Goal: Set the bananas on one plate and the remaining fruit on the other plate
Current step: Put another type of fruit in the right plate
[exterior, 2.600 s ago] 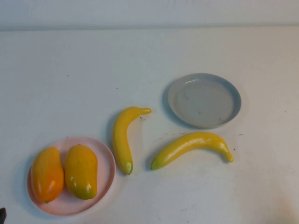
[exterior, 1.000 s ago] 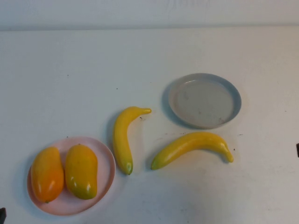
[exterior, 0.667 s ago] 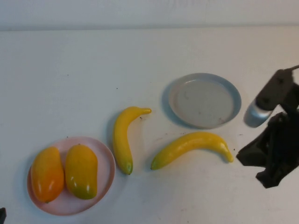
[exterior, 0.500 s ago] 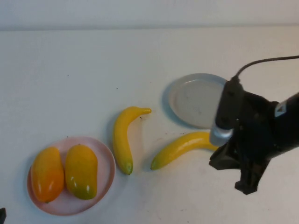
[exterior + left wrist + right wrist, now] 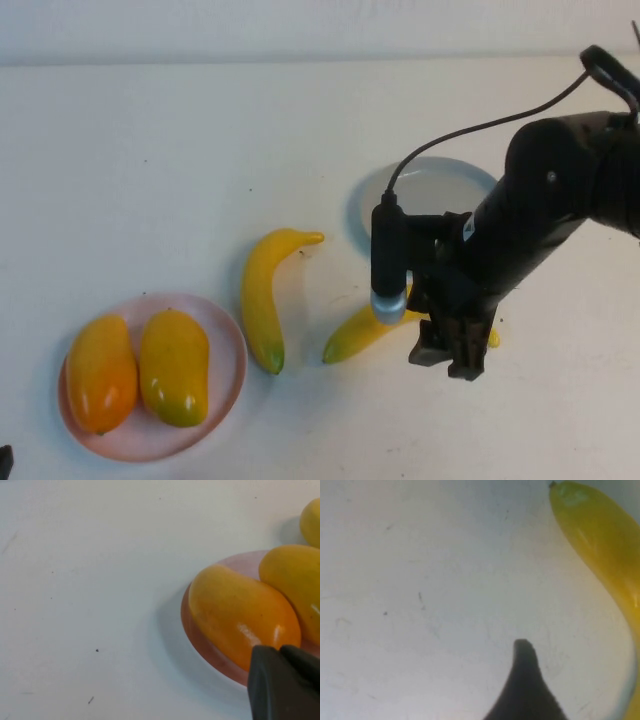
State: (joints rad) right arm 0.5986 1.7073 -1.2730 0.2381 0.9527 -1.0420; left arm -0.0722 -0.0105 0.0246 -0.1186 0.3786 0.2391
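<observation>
White tabletop [image 5: 150,150] | right hand [image 5: 447,352] over right banana [image 5: 352,335], opening unclear, holds nothing; straddle its middle | left hand [image 5: 285,682] shut beside pink plate [image 5: 225,345]

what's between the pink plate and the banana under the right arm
In the high view, the other banana lies on the table between the pink plate and the banana under the right gripper.

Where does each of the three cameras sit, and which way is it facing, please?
High view: raised on the robot's side, angled down at both plates; shows the right arm, right tool over a banana.
Left wrist view: low beside the pink plate with mangoes; left tool shut.
Right wrist view: down at the table, one fingertip visible; shares that banana with the high view.
</observation>
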